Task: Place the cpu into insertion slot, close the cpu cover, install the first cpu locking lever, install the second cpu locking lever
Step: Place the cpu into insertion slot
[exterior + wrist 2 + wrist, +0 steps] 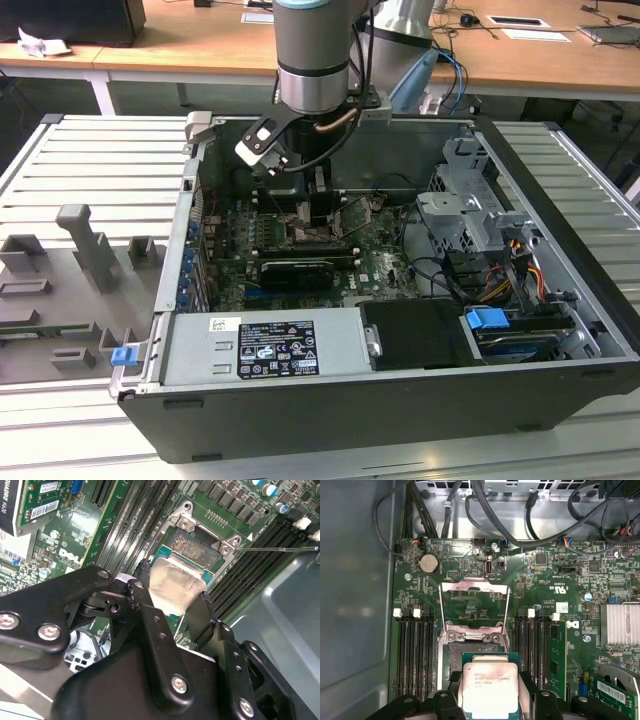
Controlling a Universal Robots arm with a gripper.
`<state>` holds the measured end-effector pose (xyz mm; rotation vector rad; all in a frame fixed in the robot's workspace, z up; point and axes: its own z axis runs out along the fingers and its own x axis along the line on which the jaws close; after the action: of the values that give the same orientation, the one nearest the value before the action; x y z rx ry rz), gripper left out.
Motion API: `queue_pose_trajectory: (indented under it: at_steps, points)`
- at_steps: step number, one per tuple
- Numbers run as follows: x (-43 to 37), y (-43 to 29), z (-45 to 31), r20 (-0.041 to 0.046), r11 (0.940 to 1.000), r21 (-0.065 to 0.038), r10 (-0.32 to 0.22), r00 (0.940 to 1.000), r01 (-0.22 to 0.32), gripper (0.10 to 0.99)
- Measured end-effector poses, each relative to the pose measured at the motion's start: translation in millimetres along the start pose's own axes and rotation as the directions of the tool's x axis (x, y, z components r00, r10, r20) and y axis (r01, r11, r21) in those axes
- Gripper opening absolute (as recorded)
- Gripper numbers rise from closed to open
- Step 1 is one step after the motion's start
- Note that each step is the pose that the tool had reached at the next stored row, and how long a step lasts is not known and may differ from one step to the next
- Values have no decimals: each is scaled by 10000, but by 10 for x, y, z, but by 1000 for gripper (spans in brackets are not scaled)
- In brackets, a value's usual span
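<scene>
Holding the cpu [490, 687] by two opposite edges, your jaws are clamped on it inside the open computer case [400, 425], which sits on the slatted bench [80, 160]. In the exterior view your arm [312, 60] comes straight down over the green motherboard [380, 262] near the case's back wall.

In both wrist views the chip's silvery face is up, and it hangs over the near part of the insertion slot [470, 652], covering some of it. The slot's far part, with its dark contact field, lies bare beyond the chip's edge. You cannot tell from these views whether the chip touches the slot.

The cpu cover [474, 586] is swung open, and green board shows through its square cut-out. In the second wrist view a thin metal lever [277, 549] sticks out sideways from a corner of the slot's grey rim. Long black memory slots [415, 650] run along both sides of the slot.
</scene>
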<state>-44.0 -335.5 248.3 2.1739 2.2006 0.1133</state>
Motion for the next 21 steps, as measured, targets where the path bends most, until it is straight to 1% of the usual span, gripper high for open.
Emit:
queue_pose_trajectory:
  at_steps: [3,7,11,16,17,19,21]
  points:
    - [0,-7,35,7,10000,0,-1,10000,1,529]
    - [1,-21,61,9,10000,1,0,10000,0,529]
    - [7,-25,85,30,10000,1,-3,10000,3,529]
    - [42,-28,122,123,10000,2,-10,9999,10,529]
    - [58,-31,145,137,10000,1,-11,9999,11,529]
    - [80,-44,175,141,10000,2,-10,9999,10,529]
    - [105,-51,189,143,10000,2,7,9999,-7,529]
